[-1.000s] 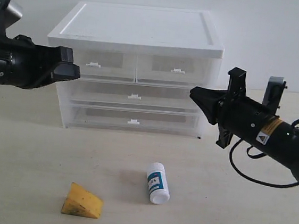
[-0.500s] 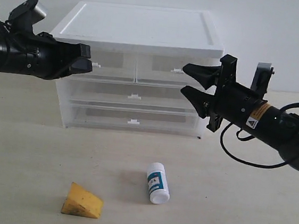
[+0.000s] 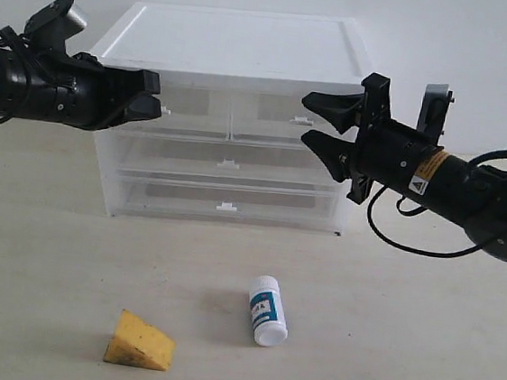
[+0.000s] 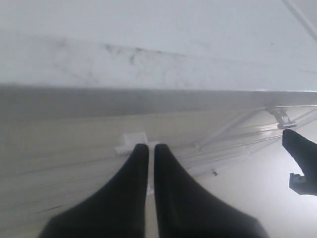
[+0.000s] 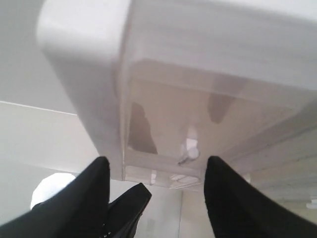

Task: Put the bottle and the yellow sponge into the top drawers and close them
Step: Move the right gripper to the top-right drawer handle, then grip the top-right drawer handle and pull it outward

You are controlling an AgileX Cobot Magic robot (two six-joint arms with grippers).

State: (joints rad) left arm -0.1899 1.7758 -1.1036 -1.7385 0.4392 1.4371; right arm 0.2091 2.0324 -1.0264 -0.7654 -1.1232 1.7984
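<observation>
Exterior view: both arms have edged nearer the top drawers (image 3: 199, 103) since the earlier frame, the left gripper (image 3: 154, 96) at upper left and the right gripper (image 3: 308, 119) right of centre, its jaws apart. The bottle (image 3: 268, 310) and the yellow sponge (image 3: 140, 341) lie at lower centre.
Left wrist view: jaws almost together, their tips half hiding a white tab handle (image 4: 130, 140).
Right wrist view: a blurred cabinet corner (image 5: 89, 49) shows between the spread fingers.

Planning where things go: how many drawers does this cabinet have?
4: the top-left drawer and top-right drawer side by side, the full-width middle drawer beneath them, the full-width bottom drawer lowest. None seems hidden.
</observation>
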